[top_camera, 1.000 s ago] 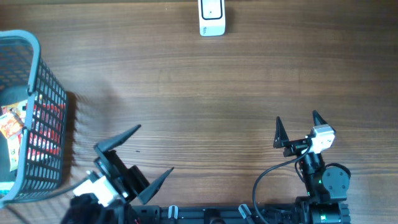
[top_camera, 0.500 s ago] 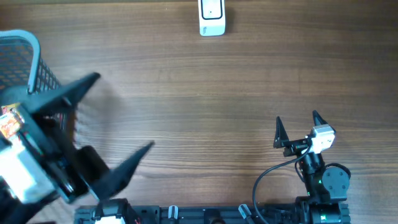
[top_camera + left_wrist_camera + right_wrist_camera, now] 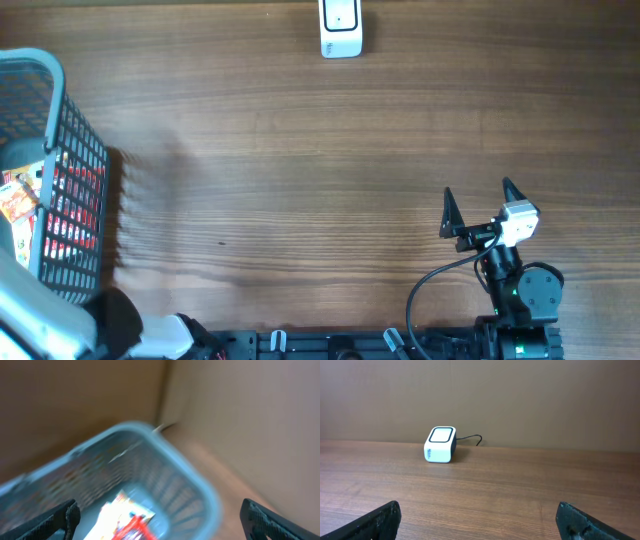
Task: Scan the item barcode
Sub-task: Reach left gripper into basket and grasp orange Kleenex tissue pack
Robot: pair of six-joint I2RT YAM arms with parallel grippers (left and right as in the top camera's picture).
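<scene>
Barely begun: left hand (image 3: 160,522) gapes empty above the basket's (image 3: 200,495) packet (image 3: 125,515); right hand (image 3: 480,205) open; scanner (image 3: 340,30) unused.

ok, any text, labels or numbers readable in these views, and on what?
Nothing legible.
Scanner: small dark marking on its front face, too small to read.
Packet in the basket: red and yellow print, too blurred to read.
</scene>
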